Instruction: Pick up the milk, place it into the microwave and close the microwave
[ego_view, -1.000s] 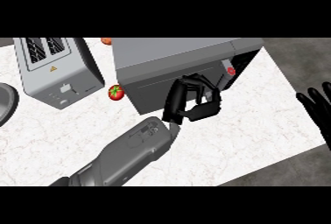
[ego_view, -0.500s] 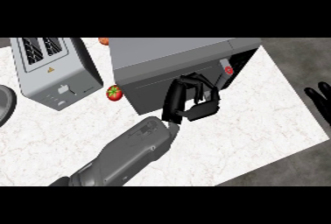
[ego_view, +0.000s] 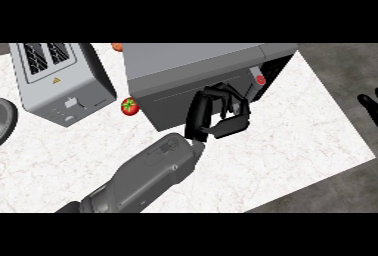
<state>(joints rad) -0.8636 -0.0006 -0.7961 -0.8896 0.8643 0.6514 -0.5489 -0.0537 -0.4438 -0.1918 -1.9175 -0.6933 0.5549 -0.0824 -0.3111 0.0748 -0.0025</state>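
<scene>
The grey microwave (ego_view: 196, 62) stands at the back middle of the white counter (ego_view: 295, 135). Its dark front face (ego_view: 173, 102) looks toward me, with a red button (ego_view: 260, 80) on the panel at its right end. My left hand (ego_view: 218, 117) lies against that front face with its fingers curled, and I see nothing held in it. The grey left forearm (ego_view: 148, 175) comes in from the lower left. The milk shows nowhere in the head view. Only the fingertips of my right hand (ego_view: 368, 106) show at the right edge, straight and pointing up, moving out of view.
A silver toaster (ego_view: 59, 82) stands left of the microwave, with a small tomato (ego_view: 130, 106) between them. An orange thing (ego_view: 118, 46) peeks out behind the microwave. A dark round rim (ego_view: 4, 120) cuts the left edge. The counter ends at the right over dark floor (ego_view: 332, 65).
My right hand has slid right until only its fingertips remain at the edge. The left hand stays curled against the microwave's front, a little closer to it.
</scene>
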